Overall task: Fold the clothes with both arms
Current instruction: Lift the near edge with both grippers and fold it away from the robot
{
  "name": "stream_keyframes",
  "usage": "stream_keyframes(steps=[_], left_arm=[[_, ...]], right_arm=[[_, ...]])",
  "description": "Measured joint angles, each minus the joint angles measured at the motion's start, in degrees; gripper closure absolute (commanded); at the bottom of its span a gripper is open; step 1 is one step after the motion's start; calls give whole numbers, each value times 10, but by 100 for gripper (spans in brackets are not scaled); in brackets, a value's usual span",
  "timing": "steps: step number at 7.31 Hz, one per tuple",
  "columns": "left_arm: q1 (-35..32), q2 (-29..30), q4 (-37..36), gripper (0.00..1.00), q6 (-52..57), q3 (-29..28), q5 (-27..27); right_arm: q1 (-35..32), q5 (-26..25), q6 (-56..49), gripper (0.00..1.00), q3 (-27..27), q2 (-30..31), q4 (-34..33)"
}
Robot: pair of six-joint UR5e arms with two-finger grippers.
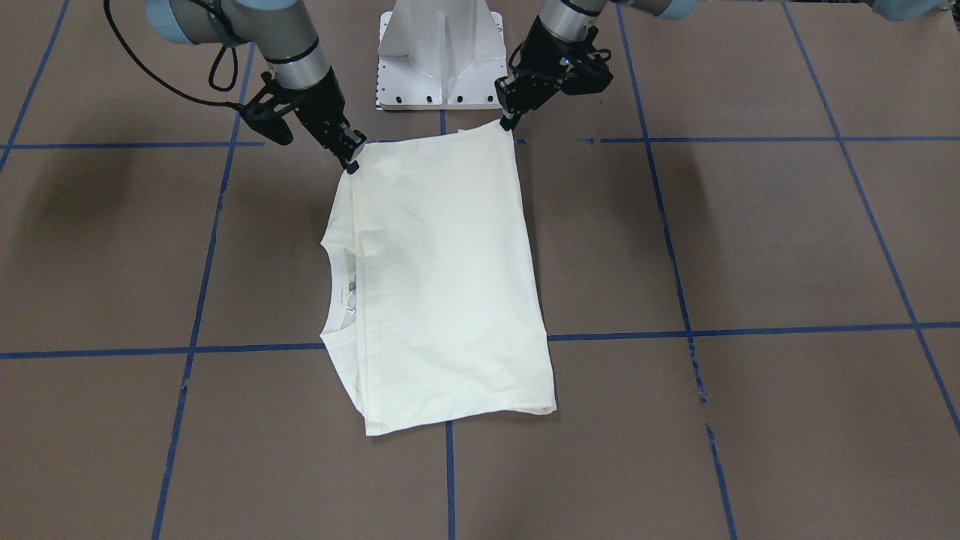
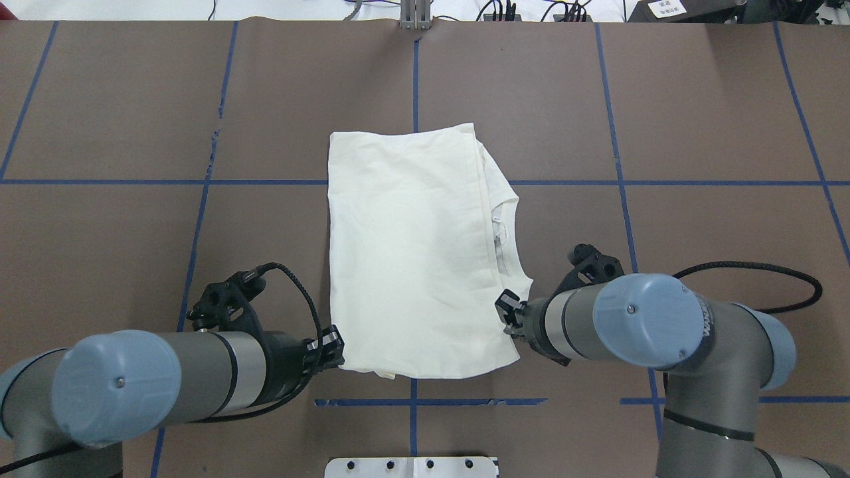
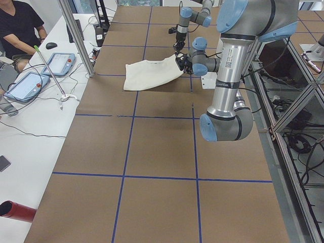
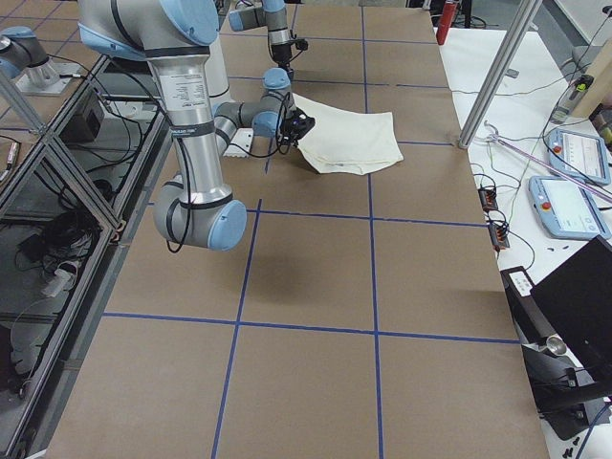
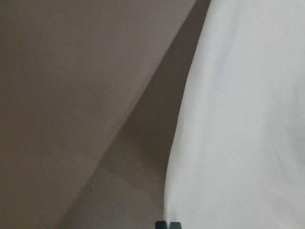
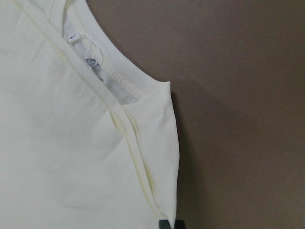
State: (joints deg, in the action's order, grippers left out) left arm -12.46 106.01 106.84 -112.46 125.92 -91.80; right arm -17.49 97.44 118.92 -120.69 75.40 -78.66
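From across the table we see a brown table [image 1: 750, 247] marked into squares by blue tape lines [image 1: 787, 328], with the white pedestal base [image 1: 439, 52] at its far edge. The shirt [image 1: 442, 277] lies folded at the middle, plain cream side up, with the neckline toward the robot's right. The right gripper [image 1: 351, 161] and the left gripper [image 1: 507, 124] each have their fingers clamped on one of the two corners nearest the base.

From overhead we find cables and plugs beyond the far edge. A small neck label [image 2: 499, 229] sits inside the collar, its print too small to read. Nor can we read the lettering on the right arm [image 2: 664, 318].

From the left end, past the near left arm [image 3: 233, 76], a person [image 3: 17, 25] sits at a white bench with two pendants [image 3: 63, 63]. A red tube [image 3: 17, 210] lies at the near corner. The shirt's edge by the robot is raised off the surface.

From the right end we see a metal post [image 4: 497, 67] and the bench beyond it.

The left wrist view shows the cloth's edge over brown surface, with black tips together at the hem.

The right wrist view shows the collar and the label's grey print, which is unreadable, with the tips meeting on the corner.
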Motion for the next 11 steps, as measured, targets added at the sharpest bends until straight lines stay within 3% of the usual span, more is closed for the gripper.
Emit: stream_keyframes(steps=[3,6,9,11], left_arm=[[35,-5,-47,100,-16,58,0],[40,-1,-73,100,-14,93,-1],[-46,39,-74,100,49,53,0],[-92,65,-70,100,100,-25,0]], right_arm=[[87,0,41,100,-73,22,-1],[66,18,43,100,-98,34,-3],[-62,90,13,100,-42,13,-6],[-123,117,-19,100,60,-58,-6]])
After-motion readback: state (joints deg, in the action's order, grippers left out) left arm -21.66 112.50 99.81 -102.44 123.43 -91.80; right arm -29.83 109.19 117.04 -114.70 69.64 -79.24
